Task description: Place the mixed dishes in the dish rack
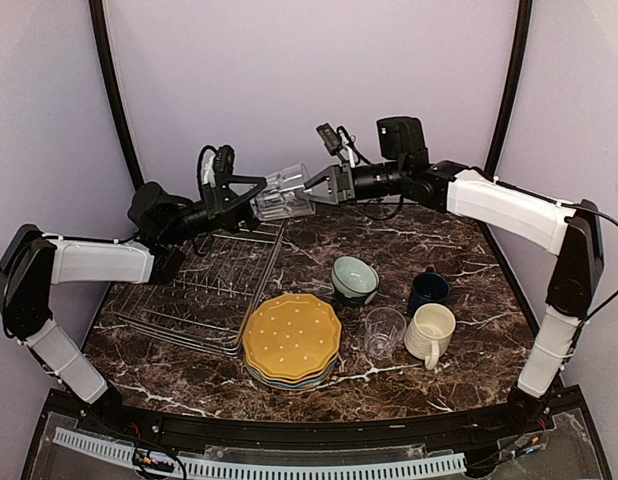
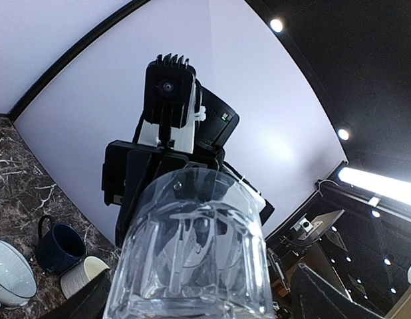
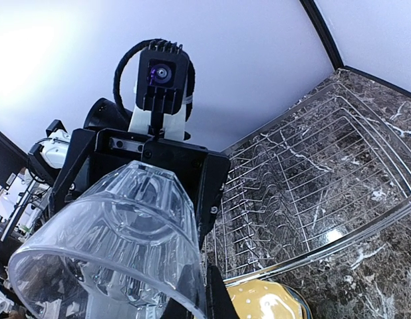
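Note:
A clear glass tumbler [image 1: 284, 193] hangs on its side in mid-air between my two grippers, above the far right corner of the dish rack [image 1: 204, 285]. My right gripper [image 1: 311, 186] is shut on its rim end; one finger [image 3: 219, 299] presses the rim wall. My left gripper [image 1: 254, 197] is open, its jaws standing on either side of the tumbler's base [image 2: 192, 252]. The yellow dotted plate [image 1: 291, 335] tops a stack by the rack. The pale green bowl [image 1: 354, 278], navy mug [image 1: 427, 290], cream mug [image 1: 430, 332] and a second tumbler [image 1: 384, 330] stand on the table.
The rack [image 3: 325, 179] holds no dishes and lies flat at the table's left. The plate stack touches its near right corner. Flat pale lilac wall panels close off the back and sides. The dark marble table [image 1: 469, 250] has bare surface at the back right.

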